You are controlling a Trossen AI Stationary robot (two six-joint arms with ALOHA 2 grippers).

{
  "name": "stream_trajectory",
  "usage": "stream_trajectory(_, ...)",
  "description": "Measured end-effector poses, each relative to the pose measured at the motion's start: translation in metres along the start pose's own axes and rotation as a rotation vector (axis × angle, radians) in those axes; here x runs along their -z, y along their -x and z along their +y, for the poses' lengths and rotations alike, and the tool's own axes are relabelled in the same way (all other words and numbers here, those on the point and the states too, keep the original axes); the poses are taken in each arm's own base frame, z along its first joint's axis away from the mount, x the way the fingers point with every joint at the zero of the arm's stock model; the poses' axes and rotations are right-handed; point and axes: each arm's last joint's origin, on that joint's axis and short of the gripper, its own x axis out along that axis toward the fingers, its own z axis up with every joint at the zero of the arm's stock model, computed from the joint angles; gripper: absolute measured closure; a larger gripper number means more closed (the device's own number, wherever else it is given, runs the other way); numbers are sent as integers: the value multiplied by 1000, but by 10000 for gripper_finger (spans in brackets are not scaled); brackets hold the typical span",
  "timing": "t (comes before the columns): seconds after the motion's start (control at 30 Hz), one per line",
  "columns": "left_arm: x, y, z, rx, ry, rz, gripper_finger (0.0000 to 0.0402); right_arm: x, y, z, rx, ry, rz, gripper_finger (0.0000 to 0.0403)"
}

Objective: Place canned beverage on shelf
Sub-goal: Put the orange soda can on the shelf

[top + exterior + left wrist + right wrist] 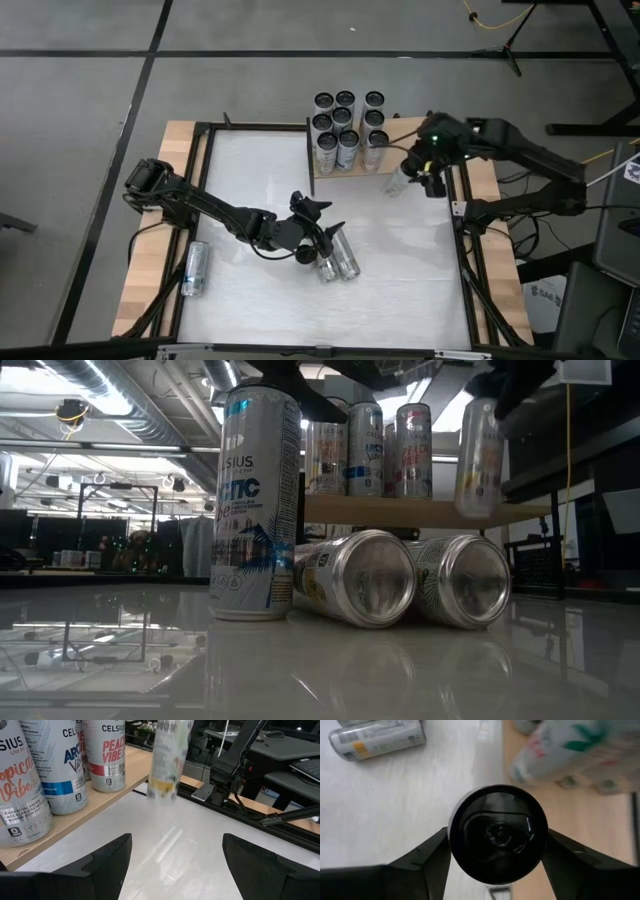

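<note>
Can nears the pale wood shelf (400, 128)

Right gripper (412, 178), fingers pinching a slim silver beverage can (398, 181), hangs beside the shelf's edge — a bump could topple the standing cans (347, 125). Left gripper (322, 236) waits, fingers spread.

Glare on glossy tabletop (330, 670); motion-blurred raised can (167, 760).

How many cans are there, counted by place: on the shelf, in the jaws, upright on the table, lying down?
Shelf cans, on the shelf: 9
Held can, in the right gripper: 1
Upright can, on the table: 1
Lying cans: 3
Total: 14
</note>
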Motion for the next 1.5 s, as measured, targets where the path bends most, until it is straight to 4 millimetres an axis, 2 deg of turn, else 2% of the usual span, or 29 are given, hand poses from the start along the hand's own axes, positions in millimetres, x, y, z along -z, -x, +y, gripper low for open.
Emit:
stream_trajectory(0.23,0,0,0,0,0,0,95,-3,31,-1,73,2,-5,148)
stream_trajectory(0.43,0,0,0,0,0,0,96,-8,44,-3,113,2,-6,148)
stream_trajectory(0.8,0,0,0,0,0,0,96,-33,28,-19,137,37,120,148)
stream_trajectory(0.93,0,0,0,0,0,0,96,-35,24,-30,140,27,155,148)
stream_trajectory(1.13,0,0,0,0,0,0,96,-26,24,-52,162,-31,172,148)
stream_trajectory(1.5,1,-2,3,-14,-15,13,95,-9,27,-88,140,-103,81,148)
